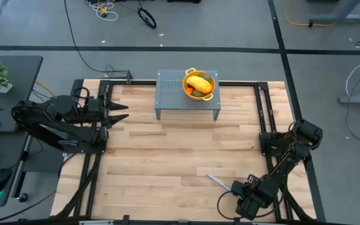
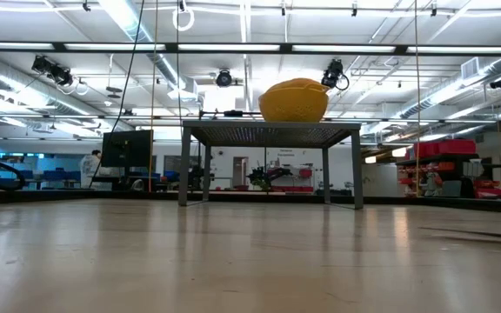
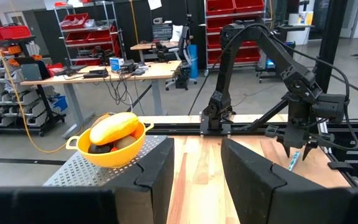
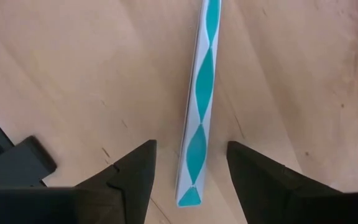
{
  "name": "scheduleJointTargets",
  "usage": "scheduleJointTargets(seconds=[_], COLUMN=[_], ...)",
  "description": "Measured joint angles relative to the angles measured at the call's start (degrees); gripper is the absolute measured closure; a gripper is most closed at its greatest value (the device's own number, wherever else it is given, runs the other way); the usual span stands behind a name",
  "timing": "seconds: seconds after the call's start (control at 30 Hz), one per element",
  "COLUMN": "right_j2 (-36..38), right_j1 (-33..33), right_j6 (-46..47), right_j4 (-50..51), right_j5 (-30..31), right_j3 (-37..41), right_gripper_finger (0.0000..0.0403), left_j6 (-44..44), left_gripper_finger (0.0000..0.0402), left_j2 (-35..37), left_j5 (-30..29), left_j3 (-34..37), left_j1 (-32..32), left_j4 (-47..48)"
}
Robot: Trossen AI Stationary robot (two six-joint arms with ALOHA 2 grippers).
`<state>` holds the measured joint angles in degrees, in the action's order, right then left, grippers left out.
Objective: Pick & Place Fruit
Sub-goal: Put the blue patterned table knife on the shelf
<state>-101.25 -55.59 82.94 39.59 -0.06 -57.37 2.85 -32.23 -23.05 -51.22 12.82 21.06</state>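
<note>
My left gripper (image 1: 125,112) hovers at the table's (image 1: 167,162) left edge, jaws parted, holding nothing. The fruit (image 1: 199,83) sits heaped in the yellow colander (image 1: 212,91) on the grey perforated stand (image 1: 170,94) at the far side. My right gripper (image 1: 229,187) hangs low near the front, jaws apart astride the knife (image 4: 199,118), not gripping.

left tool (image 1: 125,111) at frame left, fingers parted, held level. right tool (image 4: 190,168) at lower right, fingers parted, pointing down.
</note>
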Motion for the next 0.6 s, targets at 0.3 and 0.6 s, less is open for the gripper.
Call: scheduleJointTargets(seconds=[0.3,0.6], right_j2=[0.3,0.2], right_j1=[0.0,0.0], right_j6=[2.1,0.5], right_j4=[-0.3,-0.7], right_j5=[0.0,0.4], right_j3=[1.0,1.1], right_gripper_finger=[0.0194,0.0194], left_j6=[0.0,0.0], left_gripper_finger=[0.0260,0.0260], left_j2=[0.0,0.0], left_j5=[0.0,0.0], left_j3=[0.0,0.0], left_j1=[0.0,0.0], left_j4=[0.0,0.0])
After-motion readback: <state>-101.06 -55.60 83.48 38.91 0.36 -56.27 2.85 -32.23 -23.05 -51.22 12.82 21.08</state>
